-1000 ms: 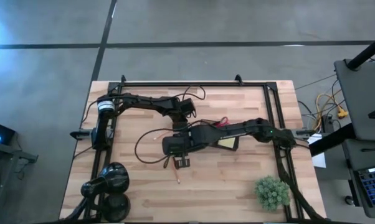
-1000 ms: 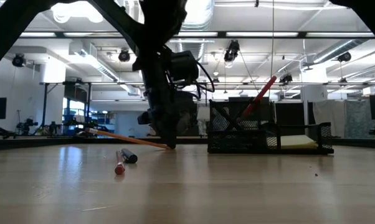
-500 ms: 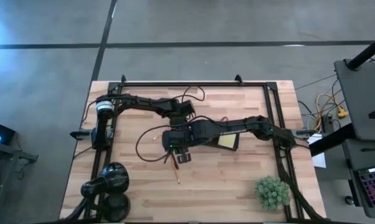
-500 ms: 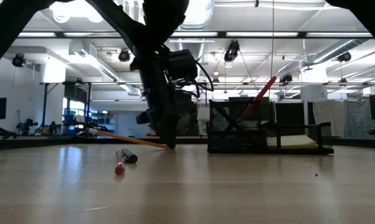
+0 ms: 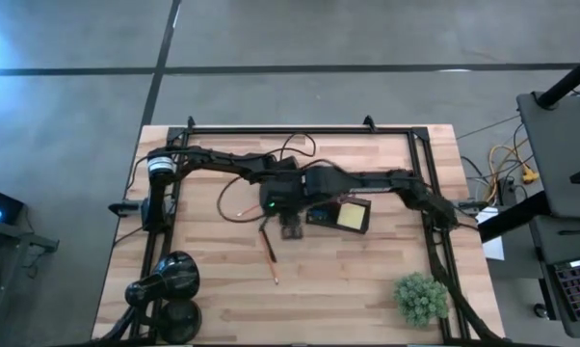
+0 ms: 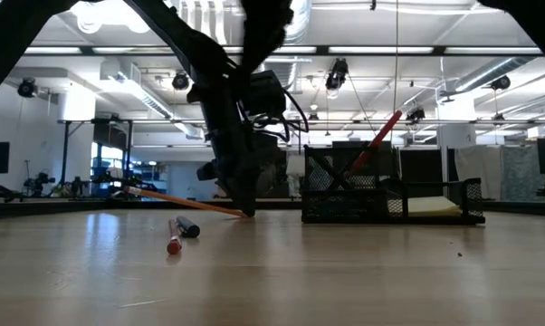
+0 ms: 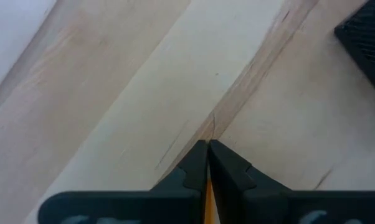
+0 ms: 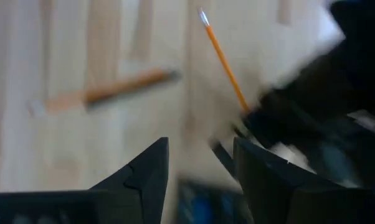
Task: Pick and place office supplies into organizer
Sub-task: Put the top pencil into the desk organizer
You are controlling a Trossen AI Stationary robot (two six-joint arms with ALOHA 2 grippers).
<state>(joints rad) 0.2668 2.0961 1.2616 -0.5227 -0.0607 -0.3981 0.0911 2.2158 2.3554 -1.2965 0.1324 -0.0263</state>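
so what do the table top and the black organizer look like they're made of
The table top looks like pale wooden planks with a smooth, slightly shiny finish: grain lines and board seams show in the left wrist view. The organizer looks like black wire or metal mesh, since you can see through its criss-cross walls; plastic mesh can't be ruled out.

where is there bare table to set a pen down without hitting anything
Bare wood lies between the organizer and the plant ball, and along the far rail. It is crowded mid-table, where both arms meet beside the organizer, with pencils just in front.
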